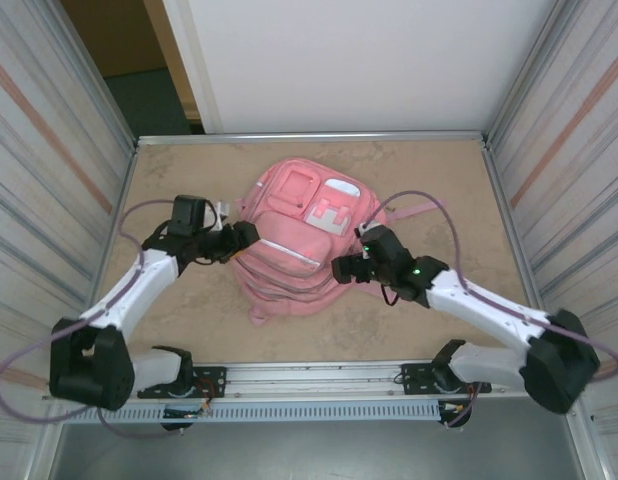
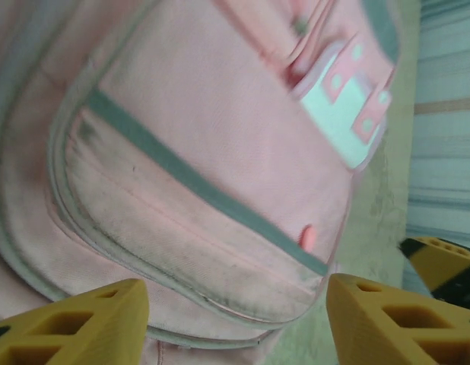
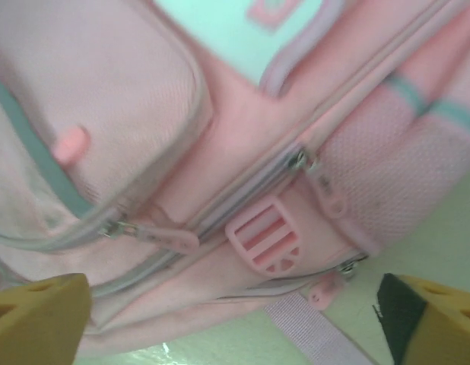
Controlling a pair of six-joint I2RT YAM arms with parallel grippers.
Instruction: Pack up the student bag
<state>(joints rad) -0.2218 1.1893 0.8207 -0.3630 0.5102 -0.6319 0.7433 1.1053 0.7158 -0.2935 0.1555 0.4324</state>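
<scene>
Student bag (image 1: 299, 235) lies pockets-up, long axis near-to-far (far end leaning slightly right); left gripper (image 1: 251, 236) at its left flank, right gripper (image 1: 341, 268) at its right, both released, jaws spread.

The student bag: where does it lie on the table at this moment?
In the top view the student bag lies near the middle of the table, between the left end effector and the right end effector.

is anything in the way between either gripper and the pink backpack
Nothing visible. The left gripper and right gripper sit right at opposite sides of the student bag, jaws open.
</scene>
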